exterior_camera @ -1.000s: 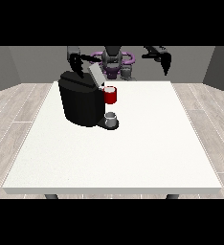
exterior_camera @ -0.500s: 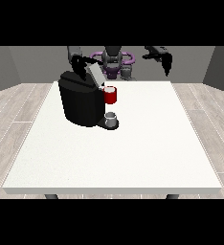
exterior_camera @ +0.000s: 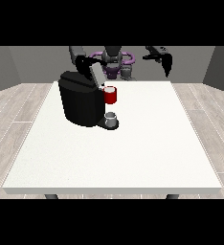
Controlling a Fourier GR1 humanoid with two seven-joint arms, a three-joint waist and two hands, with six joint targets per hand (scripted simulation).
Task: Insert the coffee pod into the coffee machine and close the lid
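Note:
The black coffee machine [exterior_camera: 80, 103] stands on the white table [exterior_camera: 133, 153], left of centre. Its grey lid [exterior_camera: 96, 74] is tilted up at the top. A red thing at the machine [exterior_camera: 110, 95] sits at its front. Below that, a grey thing [exterior_camera: 111, 119] rests on the machine's low base; I cannot tell whether it is the pod. The hand at the view's left [exterior_camera: 84, 62] is just behind and above the raised lid. The hand at the view's right [exterior_camera: 165, 61] hangs high over the table's far right edge, fingers pointing down, holding nothing.
The robot's torso [exterior_camera: 115, 62] stands behind the table's far edge. Wooden floor [exterior_camera: 11, 119] surrounds the table. Bare white tabletop stretches in front of the machine and to its right.
The hand at the view's left has shifted slightly right, closer to the raised lid. The hand at the view's right has stayed essentially in place.

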